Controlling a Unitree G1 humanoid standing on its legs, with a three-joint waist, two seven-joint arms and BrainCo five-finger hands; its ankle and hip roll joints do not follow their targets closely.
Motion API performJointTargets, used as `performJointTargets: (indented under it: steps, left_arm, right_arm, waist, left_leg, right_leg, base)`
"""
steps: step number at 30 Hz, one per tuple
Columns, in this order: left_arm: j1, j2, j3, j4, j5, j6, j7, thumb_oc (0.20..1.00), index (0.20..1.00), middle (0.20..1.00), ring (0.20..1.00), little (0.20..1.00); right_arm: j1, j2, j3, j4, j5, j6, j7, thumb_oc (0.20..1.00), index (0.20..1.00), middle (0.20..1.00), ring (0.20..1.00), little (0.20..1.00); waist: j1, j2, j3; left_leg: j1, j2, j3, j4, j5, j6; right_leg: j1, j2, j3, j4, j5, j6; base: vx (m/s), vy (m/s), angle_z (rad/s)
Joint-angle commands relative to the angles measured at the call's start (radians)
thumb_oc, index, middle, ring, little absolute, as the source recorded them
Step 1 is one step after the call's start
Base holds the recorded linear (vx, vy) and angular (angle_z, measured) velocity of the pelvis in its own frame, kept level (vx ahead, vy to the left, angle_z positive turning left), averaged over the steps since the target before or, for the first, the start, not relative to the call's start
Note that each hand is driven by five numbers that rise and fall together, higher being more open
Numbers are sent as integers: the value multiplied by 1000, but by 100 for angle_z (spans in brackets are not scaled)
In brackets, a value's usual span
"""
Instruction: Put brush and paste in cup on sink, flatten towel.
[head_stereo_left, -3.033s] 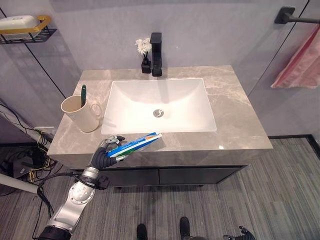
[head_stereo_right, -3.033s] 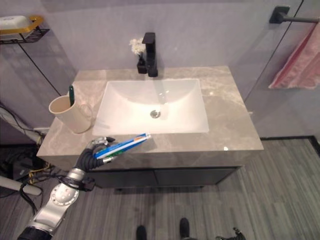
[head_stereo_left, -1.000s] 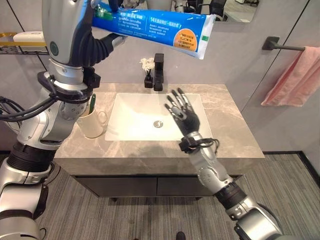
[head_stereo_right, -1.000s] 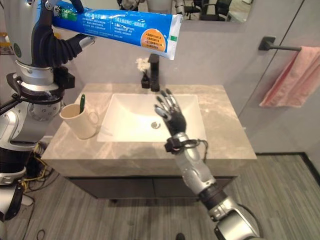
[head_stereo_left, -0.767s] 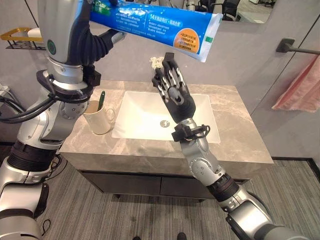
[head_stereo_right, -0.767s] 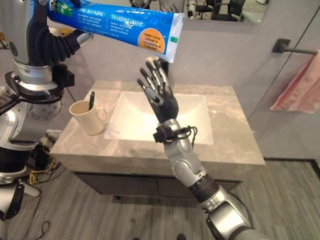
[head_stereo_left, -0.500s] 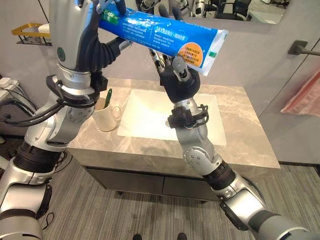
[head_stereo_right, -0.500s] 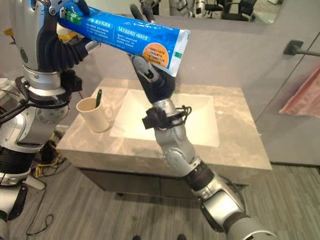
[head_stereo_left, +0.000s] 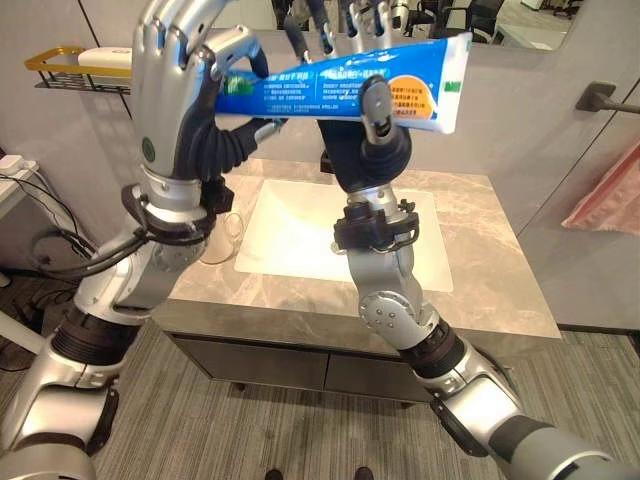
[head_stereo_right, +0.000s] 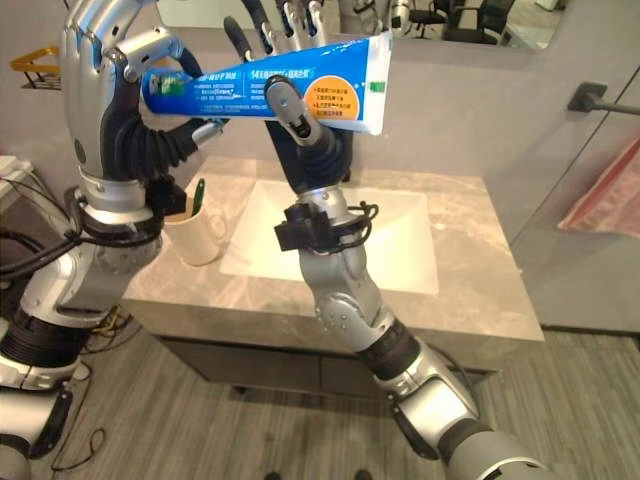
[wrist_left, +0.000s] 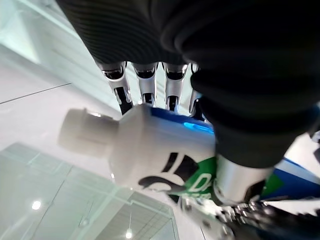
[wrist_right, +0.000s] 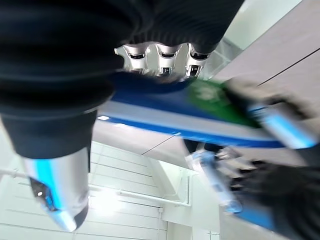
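Fingers of the left hand (head_stereo_left: 185, 60) are curled round the cap end of the paste (head_stereo_left: 340, 85), thumb under the lower edge of the tube. Fingers of the right hand (head_stereo_left: 375, 110) stand behind the tube's middle with the thumb at its front face, but only the left hand grips it. The paste is held high in the air, close to the head camera, above the front of the desk (head_stereo_left: 490, 290) and well clear of it.

Task progress, as judged: the brush (head_stereo_right: 197, 192) already stands in the cup (head_stereo_right: 198, 238) at the desk's left edge, beside the sink (head_stereo_left: 290, 235). The paste is not yet in the cup. The towel (head_stereo_left: 605, 195) hangs bunched from its rail on the far right wall, not flattened. One of three items appears done.

Orientation: the tube's long axis lies nearly level, left to right. The cap points to the robot's left, the flat crimped end to its right, tilted slightly upward.
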Motion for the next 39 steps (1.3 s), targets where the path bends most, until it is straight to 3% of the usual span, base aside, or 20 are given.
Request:
performJointTargets:
  steps: [1, 4, 7, 8, 9, 13, 14, 16, 26, 27, 28, 29, 36, 38, 39]
  left_arm:
    - [-3, -1, 35, -24, -68, -20, 6, 200, 200, 200, 200, 200]
    - [48, -35, 46, -42, -95, -30, -5, 200, 200, 200, 200, 200]
    - [76, -56, 52, -50, -107, -31, -7, 200, 200, 200, 200, 200]
    - [83, -62, 49, -52, -114, -32, -10, 200, 200, 200, 200, 200]
    - [83, -68, 44, -54, -119, -33, -12, 200, 200, 200, 200, 200]
    - [74, -71, 34, -50, -128, -34, -13, 200, 200, 200, 200, 200]
    - [68, -76, 28, -51, -132, -34, -14, 200, 200, 200, 200, 200]
    - [66, -78, 27, -50, -133, -32, -16, 200, 200, 200, 200, 200]
    - [67, -117, 17, -61, -186, -32, -28, 200, 200, 200, 200, 200]
    - [67, -116, 18, -63, -187, -32, -29, 354, 354, 354, 354, 354]
    - [87, -120, 27, -69, -203, -31, -34, 721, 721, 721, 721, 721]
    - [100, -126, 31, -77, -207, -30, -31, 1000, 1000, 1000, 1000, 1000]
    - [268, -136, 76, -183, -272, -83, -56, 1000, 1000, 1000, 1000, 1000]
    - [348, -143, 83, -211, -326, -119, -64, 1000, 1000, 1000, 1000, 1000]
    - [430, -175, 43, -223, -437, -168, -80, 1000, 1000, 1000, 1000, 1000]
  right_arm:
    - [-81, 51, -84, -50, -52, -52, -21, 1000, 1000, 1000, 1000, 1000]
    - [-72, 47, -85, -71, -67, -50, -33, 1000, 1000, 1000, 1000, 1000]
    - [-62, 52, -81, -74, -65, -48, -36, 884, 884, 884, 884, 884]
    - [-55, 53, -76, -73, -62, -48, -37, 802, 802, 802, 802, 802]
    - [-50, 54, -72, -71, -60, -46, -37, 664, 664, 664, 664, 664]
    - [-44, 50, -65, -69, -59, -43, -39, 511, 511, 511, 511, 511]
    - [-40, 47, -59, -65, -58, -39, -40, 310, 310, 310, 310, 310]
    - [-33, 50, -56, -62, -54, -38, -40, 200, 200, 200, 200, 200]
    - [-6, 63, -90, 1, -93, -46, -126, 200, 200, 200, 200, 200]
    - [-6, 63, -90, 2, -94, -46, -127, 200, 200, 200, 200, 200]
    - [-11, 62, -108, 20, -111, -45, -147, 200, 200, 200, 200, 200]
    - [-16, 61, -116, 29, -118, -46, -159, 200, 200, 200, 200, 200]
    - [-94, 18, -209, 121, -182, -56, -258, 200, 200, 200, 200, 200]
    - [-139, -12, -237, 150, -207, -58, -284, 200, 200, 200, 200, 200]
    - [-199, -41, -253, 179, -230, -60, -320, 200, 200, 200, 200, 200]
  waist:
    - [19, -58, -29]
    - [19, -57, -28]
    - [21, -58, -27]
    - [22, -59, -25]
    - [21, -59, -24]
    - [19, -59, -23]
    - [19, -60, -22]
    - [18, -60, -22]
    - [25, -61, -11]
    - [24, -61, -11]
    - [33, -62, -6]
    - [36, -63, -3]
    - [91, -77, 17]
    - [115, -84, 25]
    - [145, -96, 32]
  left_leg:
    - [20, 27, -22, 3, -23, -20]
    - [19, 28, -21, 3, -24, -18]
    - [19, 28, -21, 3, -23, -18]
    - [18, 29, -21, 3, -23, -18]
    - [17, 29, -21, 3, -23, -17]
    - [15, 30, -21, 3, -22, -18]
    - [14, 30, -20, 3, -22, -17]
    - [13, 31, -20, 3, -22, -17]
    - [3, 25, -28, 3, -20, -13]
    - [3, 25, -28, 3, -20, -13]
    - [-1, 23, -33, 3, -19, -11]
    - [-4, 22, -37, 3, -18, -11]
    - [-38, 8, -78, 3, -11, -7]
    - [-50, 3, -92, 3, -8, -6]
    - [-68, -7, -118, 3, -1, -3]
  right_leg:
    - [28, -124, 23, -1, -4, 92]
    - [26, -123, 24, -1, -4, 91]
    - [26, -123, 25, -1, -4, 90]
    - [25, -123, 25, -1, -4, 90]
    - [25, -122, 24, -1, -3, 90]
    - [23, -122, 21, -1, -3, 90]
    - [22, -122, 20, -1, -3, 90]
    - [22, -121, 20, -1, -4, 90]
    - [18, -125, 16, -1, -2, 90]
    - [18, -125, 16, -1, -2, 90]
    - [19, -126, 13, -1, -3, 89]
    - [19, -127, 10, -1, -3, 89]
    - [19, -139, -23, -1, -4, 88]
    - [21, -141, -37, -1, -5, 87]
    - [24, -146, -59, -1, -5, 87]
  base:
    - [0, 0, 0]
    - [0, 0, 0]
    - [0, 0, 0]
    - [0, 0, 0]
    - [0, 0, 0]
    - [0, 0, 0]
    - [0, 0, 0]
    - [0, 0, 0]
    - [0, 1, 0]
    - [1, 13, 11]
    - [-1, 12, 22]
    - [-3, 9, 20]
    - [7, 3, 17]
    - [10, -13, 35]
    - [16, -20, 59]
